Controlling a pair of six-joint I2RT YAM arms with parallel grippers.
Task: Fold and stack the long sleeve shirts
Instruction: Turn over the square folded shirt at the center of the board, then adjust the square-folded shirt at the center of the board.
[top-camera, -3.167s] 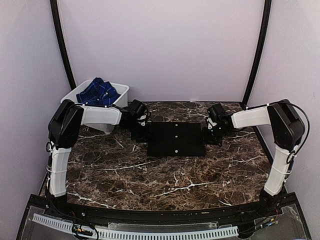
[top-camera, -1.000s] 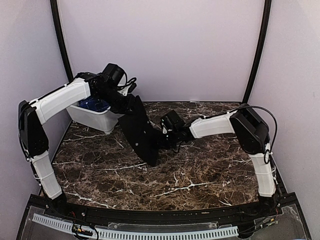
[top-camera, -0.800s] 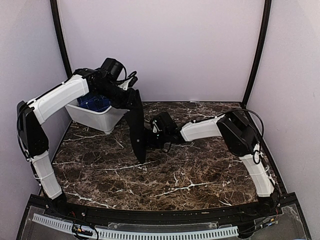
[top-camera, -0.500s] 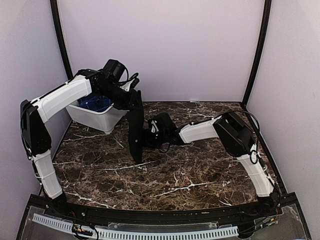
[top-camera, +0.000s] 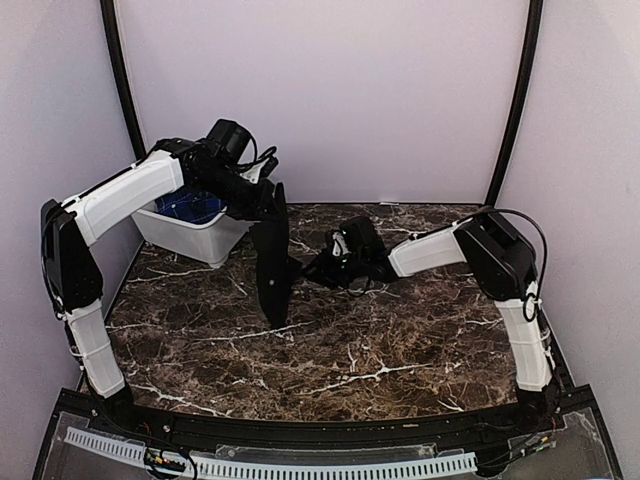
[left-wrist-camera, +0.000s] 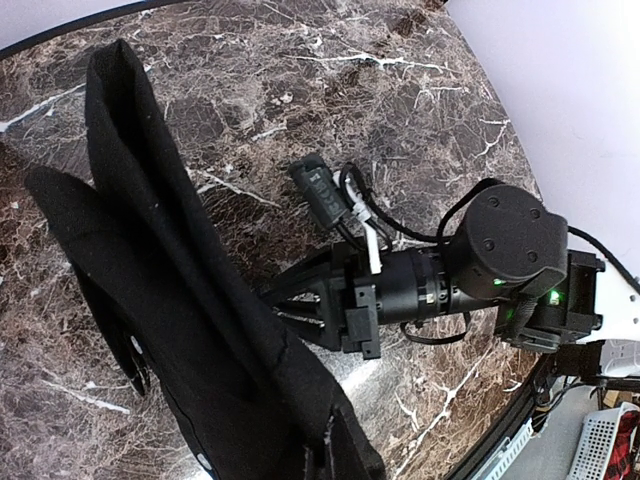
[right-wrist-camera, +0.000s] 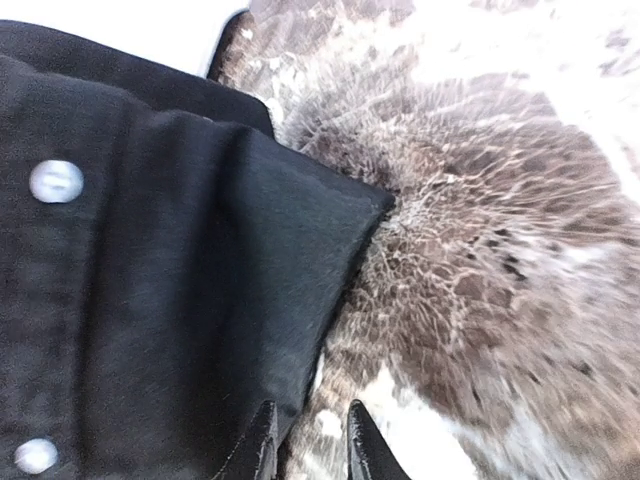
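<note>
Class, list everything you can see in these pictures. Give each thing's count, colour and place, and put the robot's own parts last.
black shirt: one, black with white buttons, hanging over the table's middle
checked shirt: one, blue with white checks, inside the tub
tub: one, white, table's far left corner
table: one, brown marble, white veins
left arm: one, white, raised
right arm: one, white, low
left gripper: one, black, shut on the black shirt's top
right gripper: one, black, slightly open beside the black shirt's edge
</note>
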